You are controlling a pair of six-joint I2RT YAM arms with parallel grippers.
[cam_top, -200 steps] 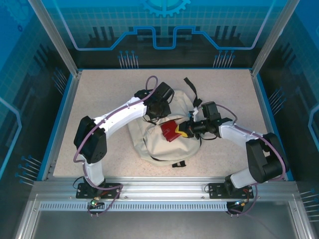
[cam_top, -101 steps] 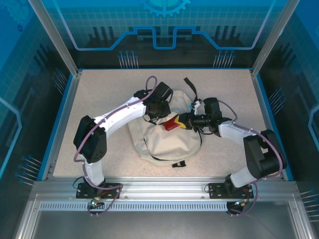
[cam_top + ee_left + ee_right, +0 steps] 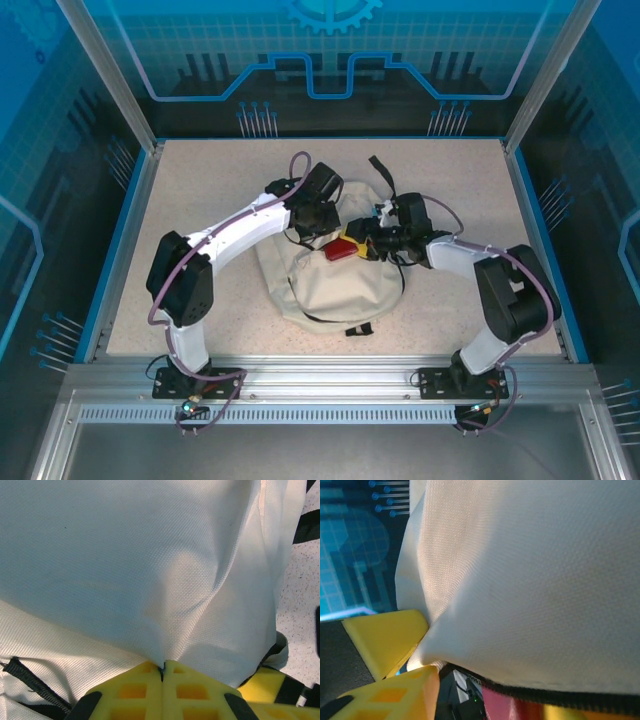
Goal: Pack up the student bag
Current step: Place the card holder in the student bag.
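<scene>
The left arm [image 3: 240, 235] reaches from the table's [image 3: 200, 180] near edge toward its middle, left gripper [image 3: 162, 667] clamped on a fold of the student bag [image 3: 150, 570]. The right arm [image 3: 470, 265] bends inward (elbow near the right edge), right gripper [image 3: 427, 650] parted.

Student bag [image 3: 330, 285]: in the top view we find its upper end showing between both wrists.
Red object [image 3: 343, 249] at its mouth: mostly hidden, and we cannot tell what it is.
Left gripper [image 3: 162, 669]: fingers cut off by the bottom edge.
Right wrist view: cloth blurred.
</scene>
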